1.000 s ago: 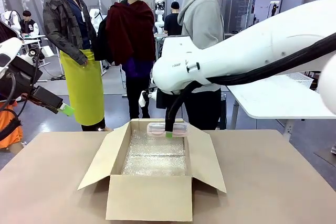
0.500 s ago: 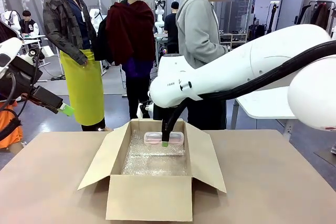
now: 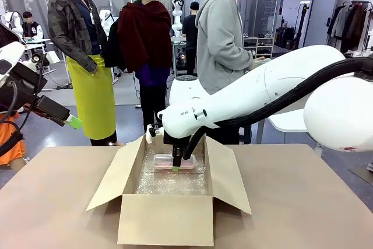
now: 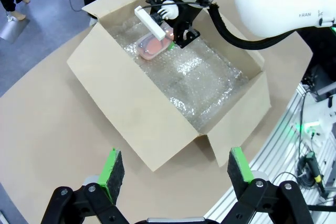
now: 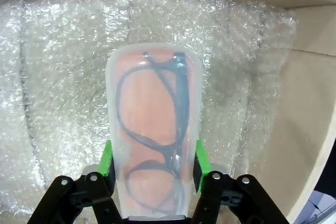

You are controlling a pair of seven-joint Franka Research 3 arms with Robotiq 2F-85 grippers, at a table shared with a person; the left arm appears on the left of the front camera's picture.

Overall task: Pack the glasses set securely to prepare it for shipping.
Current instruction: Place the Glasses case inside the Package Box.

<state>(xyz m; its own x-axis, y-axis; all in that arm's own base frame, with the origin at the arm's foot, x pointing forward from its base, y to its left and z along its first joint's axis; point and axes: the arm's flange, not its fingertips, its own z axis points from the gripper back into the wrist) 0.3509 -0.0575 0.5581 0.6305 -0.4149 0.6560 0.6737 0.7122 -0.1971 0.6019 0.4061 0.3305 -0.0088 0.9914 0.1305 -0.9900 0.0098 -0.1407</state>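
The pale pink glasses case [image 5: 155, 129], dark frames showing through its clear top, sits low inside the open cardboard box [image 3: 166, 220] on the bubble wrap lining [image 5: 63, 77]. My right gripper [image 5: 154, 163] reaches down into the far end of the box [image 4: 136, 108], its green pads hugging both long sides of the case [image 3: 172, 163]. In the left wrist view the right gripper [image 4: 176, 35] and the case [image 4: 152, 47] lie at the box's far corner. My left gripper [image 4: 173, 169] hangs open and empty above the table, off the box's left side.
The box flaps [image 3: 111, 179] spread outward on both sides. A person in a grey hoodie [image 3: 221, 33] stands behind the table's far edge. A white table [image 3: 291, 122] stands at the back right. Bare brown tabletop [image 3: 303, 202] surrounds the box.
My right arm has come down from above the box rim, lowering the pink case into the box onto the bubble wrap. The left arm has stayed still.
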